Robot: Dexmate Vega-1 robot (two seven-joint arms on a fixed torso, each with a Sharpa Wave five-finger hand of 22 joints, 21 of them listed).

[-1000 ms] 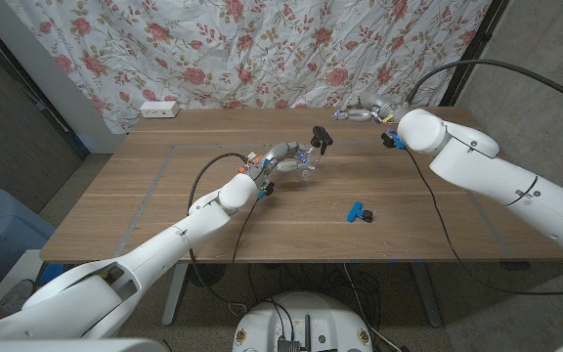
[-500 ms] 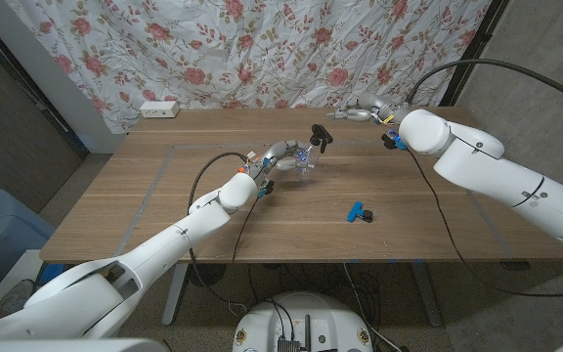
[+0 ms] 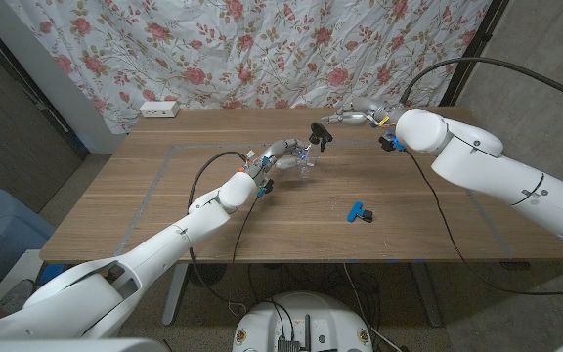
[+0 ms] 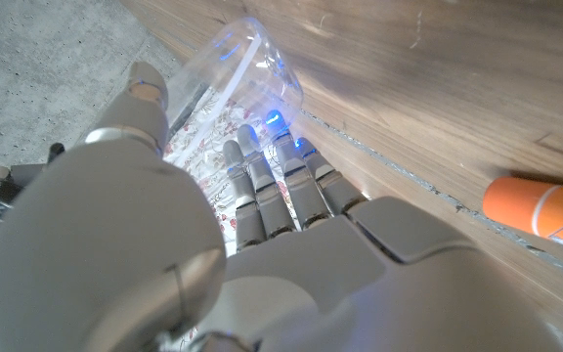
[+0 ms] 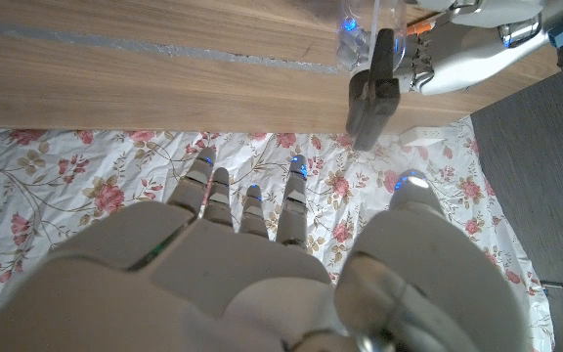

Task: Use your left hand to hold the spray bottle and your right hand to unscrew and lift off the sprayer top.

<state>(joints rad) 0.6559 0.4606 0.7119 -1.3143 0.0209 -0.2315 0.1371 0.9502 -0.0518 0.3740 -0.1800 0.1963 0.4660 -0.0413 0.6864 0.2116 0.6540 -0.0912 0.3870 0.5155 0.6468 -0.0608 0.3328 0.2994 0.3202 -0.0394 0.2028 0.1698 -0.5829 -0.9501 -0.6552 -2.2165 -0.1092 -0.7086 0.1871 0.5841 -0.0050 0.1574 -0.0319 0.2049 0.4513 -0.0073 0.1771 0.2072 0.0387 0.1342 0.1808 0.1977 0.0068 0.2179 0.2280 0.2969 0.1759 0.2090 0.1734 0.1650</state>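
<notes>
The left hand [image 3: 283, 156] is wrapped round the clear bottle [image 3: 301, 161], fingers [image 4: 262, 186] curled along its side, holding it on the table [image 3: 164, 196] near the middle of the far half; the black sprayer [image 3: 320, 135] is still on the bottle's top, tilted toward the right hand; in the left wrist view an orange tube [image 4: 545, 210] lies on the wood beside the bottle. The right hand [image 3: 360, 115] hangs just beyond the sprayer, fingers [image 5: 252, 205] apart and straight, gripping nothing; from its wrist view the sprayer [image 5: 371, 93] sits ahead of the fingertips with a gap between. Nearer the front edge than the bottle, off toward the right arm, a blue clip [image 3: 359, 212] lies on the table; a white socket strip [image 3: 159, 110] sits at the far left corner, by the flowered curtain [image 3: 262, 49].
</notes>
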